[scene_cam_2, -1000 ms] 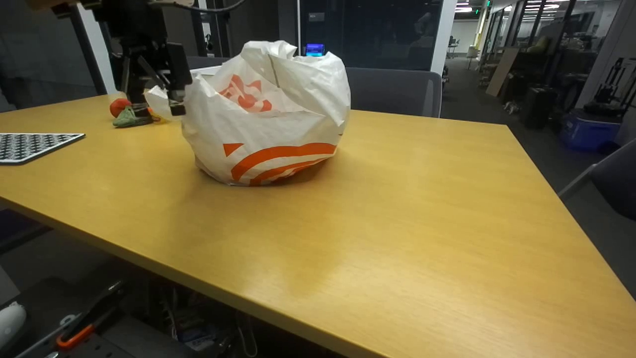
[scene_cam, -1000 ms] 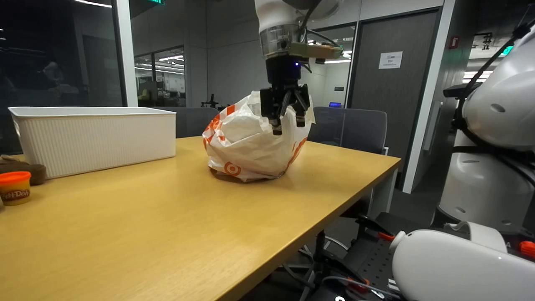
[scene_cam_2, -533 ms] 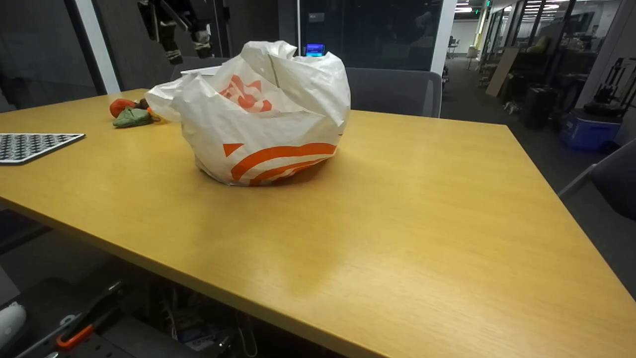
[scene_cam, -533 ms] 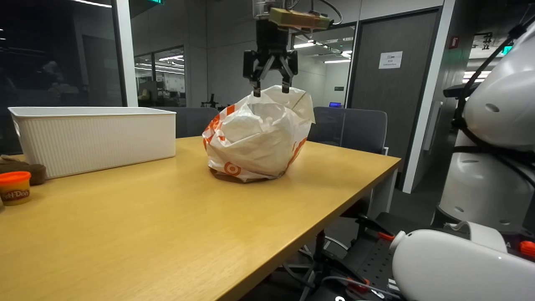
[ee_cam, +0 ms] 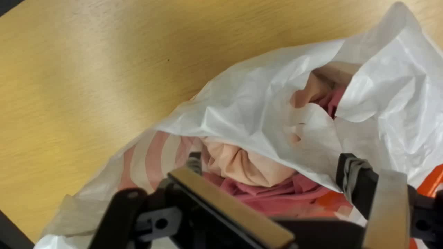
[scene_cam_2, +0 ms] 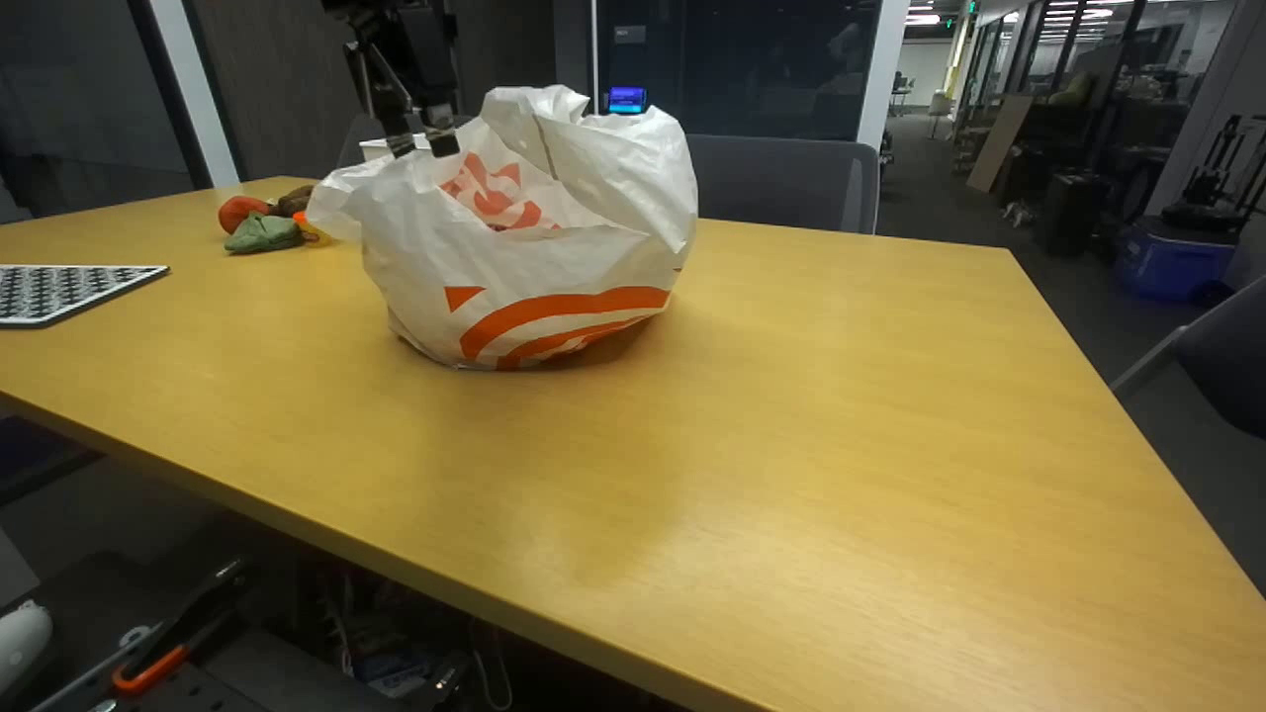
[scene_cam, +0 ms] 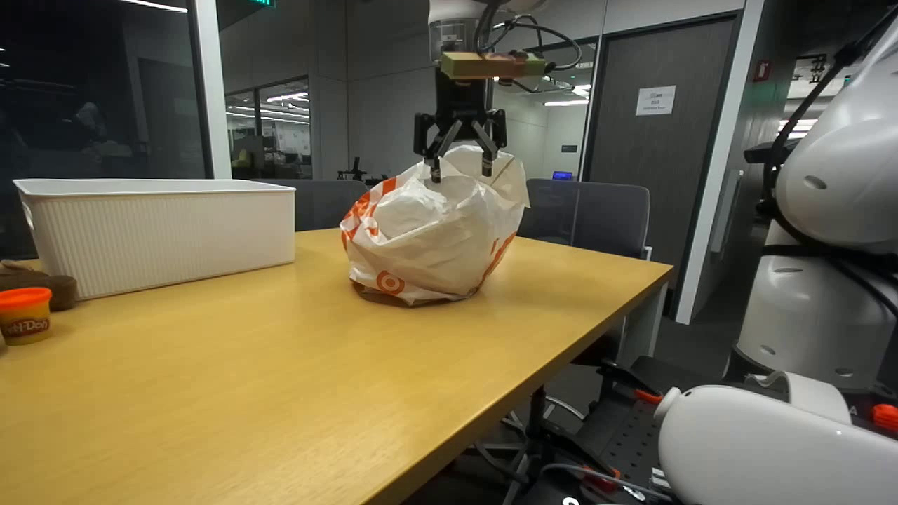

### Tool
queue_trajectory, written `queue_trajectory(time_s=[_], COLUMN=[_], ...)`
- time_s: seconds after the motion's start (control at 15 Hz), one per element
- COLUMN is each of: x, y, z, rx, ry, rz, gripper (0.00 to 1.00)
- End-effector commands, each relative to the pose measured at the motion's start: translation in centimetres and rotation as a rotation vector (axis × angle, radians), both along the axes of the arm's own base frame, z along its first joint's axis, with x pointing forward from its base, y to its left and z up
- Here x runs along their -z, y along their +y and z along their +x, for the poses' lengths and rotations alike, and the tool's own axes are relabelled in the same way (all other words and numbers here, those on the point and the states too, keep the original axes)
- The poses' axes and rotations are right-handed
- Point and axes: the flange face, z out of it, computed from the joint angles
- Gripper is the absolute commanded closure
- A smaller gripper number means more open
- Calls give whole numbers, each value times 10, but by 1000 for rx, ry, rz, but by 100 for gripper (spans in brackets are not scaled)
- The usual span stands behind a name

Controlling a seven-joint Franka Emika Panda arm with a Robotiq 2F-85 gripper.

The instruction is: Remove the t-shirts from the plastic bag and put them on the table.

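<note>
The white plastic bag with red-orange print stands open-topped on the table (scene_cam: 280, 379) in both exterior views (scene_cam: 428, 245) (scene_cam_2: 539, 272). In the wrist view its crumpled rim (ee_cam: 238, 100) crosses the frame. Inside lie a peach cloth (ee_cam: 249, 166) and a pinkish-red cloth (ee_cam: 263, 199), bunched like t-shirts; the bag's sides hide them in both exterior views. My gripper (scene_cam: 461, 170) points down at the bag's mouth, fingers apart and empty. It also shows at the rim in an exterior view (scene_cam_2: 421, 144) and spans the opening in the wrist view (ee_cam: 270, 160). Rim contact is unclear.
A white bin (scene_cam: 175, 231) stands on the table beside the bag, with a Play-Doh tub (scene_cam: 25, 315) near it. A black-and-white grid board (scene_cam_2: 74, 294) and small items, including a green one (scene_cam_2: 263, 234), lie at the table's far side. A chair (scene_cam: 589, 217) stands behind.
My gripper has risen from low beside the bag, moved over its mouth, then come down somewhat. The bag's loose rim flap has shifted slightly. The bag stays in place.
</note>
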Motion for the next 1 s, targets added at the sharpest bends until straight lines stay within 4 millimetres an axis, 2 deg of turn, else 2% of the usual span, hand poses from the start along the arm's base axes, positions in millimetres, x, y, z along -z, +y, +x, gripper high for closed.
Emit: queue_trajectory(time_s=[0.0,0.27,0.47,0.93], x=[-9,-11,-11,45], y=[-17,-24,-23,-20], z=[6,10,5,-4], rx=[75,135,150,151], ry=[-124,-189,-220,-152], rz=[2,13,-23,-13], gripper=[0,0,0,0])
